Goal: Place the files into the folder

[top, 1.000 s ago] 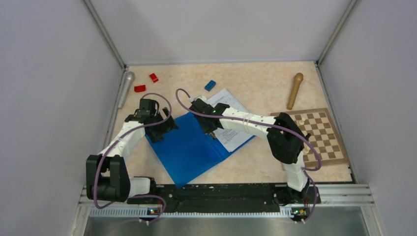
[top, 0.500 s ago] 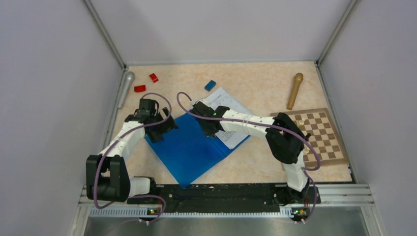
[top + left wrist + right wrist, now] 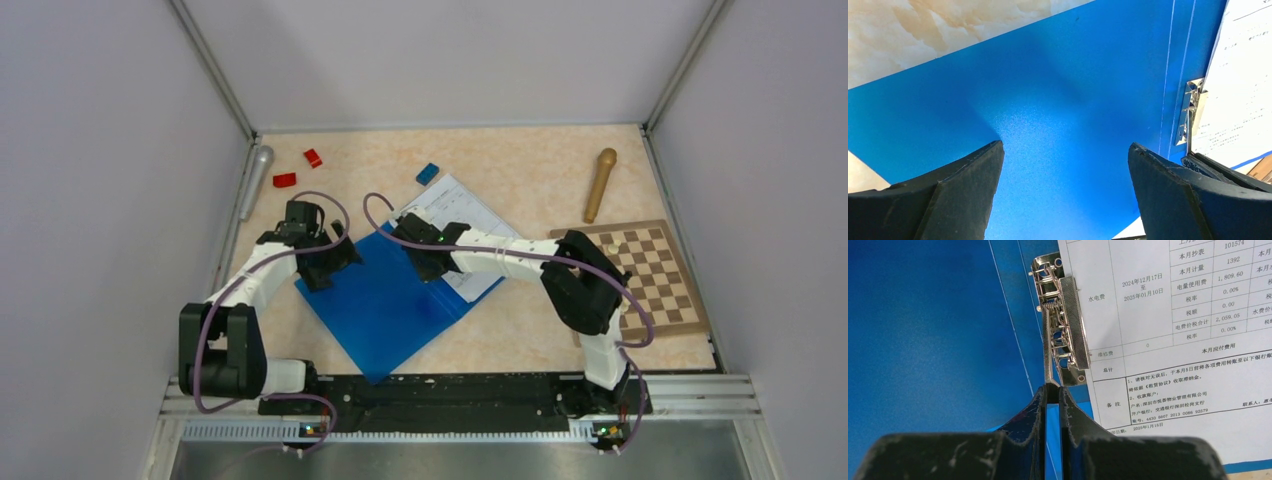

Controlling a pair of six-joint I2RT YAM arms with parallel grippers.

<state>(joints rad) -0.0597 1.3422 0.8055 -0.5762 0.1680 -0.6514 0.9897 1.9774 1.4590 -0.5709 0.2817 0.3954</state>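
The blue folder (image 3: 380, 305) lies open on the table. The files (image 3: 470, 215), white printed sheets, lie on its right half beside the metal clip (image 3: 1060, 325). My right gripper (image 3: 432, 270) is at the folder's spine, and in the right wrist view my gripper (image 3: 1052, 387) is shut on the thin lever end of the clip, with the files (image 3: 1173, 340) to its right and the folder (image 3: 923, 340) to its left. My left gripper (image 3: 335, 262) is open and empty over the left cover. In the left wrist view my gripper (image 3: 1065, 150) spans bare folder (image 3: 1063, 100), with the clip (image 3: 1189, 112) and files (image 3: 1238, 90) at right.
A small blue block (image 3: 428, 173) lies behind the files. Two red blocks (image 3: 285, 180) and a silver cylinder (image 3: 255, 180) are at the far left. A wooden pestle (image 3: 600, 183) and a chessboard (image 3: 655, 275) are at the right.
My right gripper has moved a little lower at the spine, and the folder's right corner has shifted left. The left gripper has stayed over the left cover.
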